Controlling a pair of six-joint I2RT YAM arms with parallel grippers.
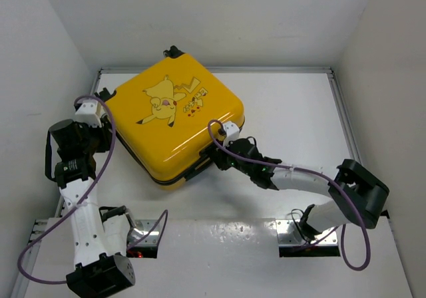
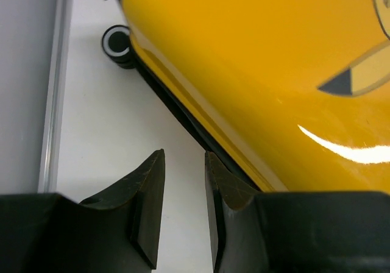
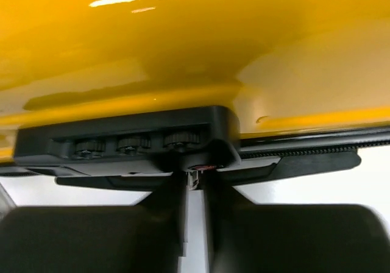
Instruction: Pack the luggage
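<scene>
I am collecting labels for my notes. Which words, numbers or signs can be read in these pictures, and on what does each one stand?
No text can be read with certainty.
Small coloured marks beside the cartoon print on the luggage: possibly letters, too small to read.
Dials of the black lock: any digits are too blurred to read.

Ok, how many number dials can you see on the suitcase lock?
3, side by side in the black lock on the luggage edge, in the right wrist view: left dial, middle dial, right dial. None appears hidden.
</scene>
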